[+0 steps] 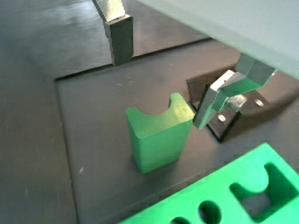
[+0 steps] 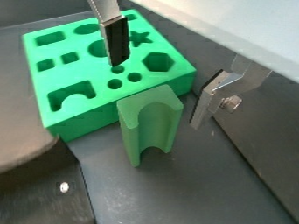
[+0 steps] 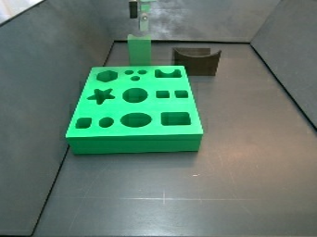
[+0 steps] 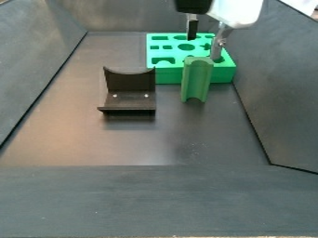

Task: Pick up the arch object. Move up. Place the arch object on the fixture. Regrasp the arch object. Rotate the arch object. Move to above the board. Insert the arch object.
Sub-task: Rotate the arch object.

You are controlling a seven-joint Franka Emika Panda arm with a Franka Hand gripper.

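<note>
The arch object (image 4: 195, 81) is standing upright on the dark surface (image 4: 149, 139), just beside the board (image 3: 133, 109) at its edge and well apart from the fixture (image 4: 126, 91), which is sitting on the other side of it from the board. Its long axis is running vertically, with the curved notch running up its side, facing away from the board, as both wrist views are showing (image 1: 156, 136) (image 2: 149, 126). The end effector (image 4: 206, 28) is hovering above the arch object, its silver fingers (image 1: 118, 35) spread apart on either side with nothing between them; it is not touching the piece. The main risk, as I judge it, is tipping: the piece is standing tall on a small base, so a finger coming down off-centre and clipping the top could be knocking it over, possibly against the board. A second risk is a shallow grip near the top, where the pads would be meeting little material and the piece could be slipping or twisting during the lift. A descent too close to the board could also be catching a finger on the board's edge.
</note>
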